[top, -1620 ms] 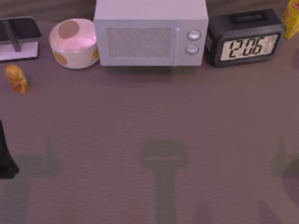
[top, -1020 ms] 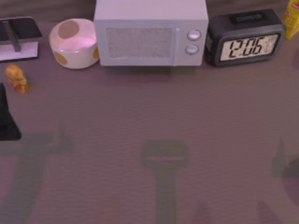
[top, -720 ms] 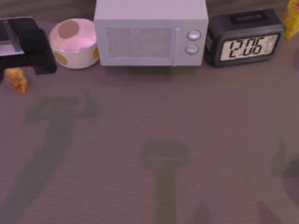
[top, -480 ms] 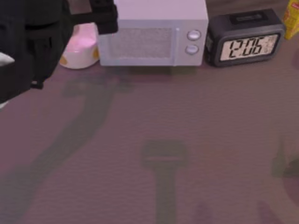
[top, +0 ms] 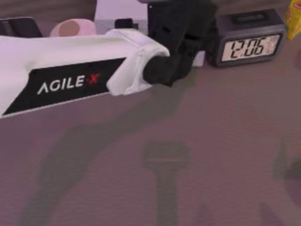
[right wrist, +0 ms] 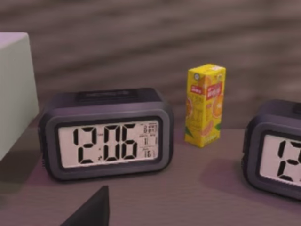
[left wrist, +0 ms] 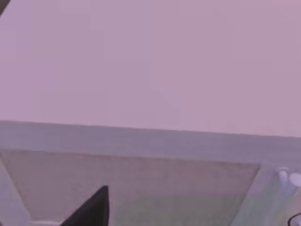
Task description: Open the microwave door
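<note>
Purple-brown surface (top: 197,141), objects lined along its far edge. The microwave (top: 115,10) sits far centre, mostly covered in the top view by the left arm (top: 70,70), which reaches across from the left. The left pincer (top: 181,28) is over the microwave's front right part; can't tell how wide it is. In the left wrist view, the microwave door (left wrist: 141,188) with its mesh window fills the lower frame, lying flush. Black digital clock (top: 247,40) just right of the microwave, yellow juice carton (right wrist: 204,106) beyond it. Pink bowl (top: 70,28) left of the microwave. 1 finger (right wrist: 91,209) of the right pincer shows only in the right wrist view.
</note>
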`<act>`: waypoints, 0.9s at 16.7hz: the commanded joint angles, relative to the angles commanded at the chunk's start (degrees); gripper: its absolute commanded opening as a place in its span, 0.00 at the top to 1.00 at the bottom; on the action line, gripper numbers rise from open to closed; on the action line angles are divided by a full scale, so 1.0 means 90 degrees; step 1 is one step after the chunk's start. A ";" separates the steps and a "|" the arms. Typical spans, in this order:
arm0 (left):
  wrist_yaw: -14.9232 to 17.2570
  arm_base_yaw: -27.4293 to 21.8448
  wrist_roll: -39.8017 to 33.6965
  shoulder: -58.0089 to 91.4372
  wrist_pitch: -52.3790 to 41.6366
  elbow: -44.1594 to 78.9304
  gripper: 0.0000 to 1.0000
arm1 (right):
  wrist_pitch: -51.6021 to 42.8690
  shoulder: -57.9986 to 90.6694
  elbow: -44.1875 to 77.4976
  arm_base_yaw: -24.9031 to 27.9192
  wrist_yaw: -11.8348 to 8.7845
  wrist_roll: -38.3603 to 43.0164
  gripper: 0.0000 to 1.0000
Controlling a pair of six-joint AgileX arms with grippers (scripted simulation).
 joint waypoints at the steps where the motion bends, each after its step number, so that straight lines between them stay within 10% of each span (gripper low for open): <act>1: -0.0096 -0.0109 -0.0044 0.0250 -0.0034 0.0177 0.00 | 0.0000 0.0000 0.0000 0.0000 0.0000 0.0000 0.00; 15: 0.0176 0.0213 0.0255 0.1679 0.0192 0.1425 0.00 | 0.0000 0.0000 0.0000 0.0000 0.0000 0.0000 0.00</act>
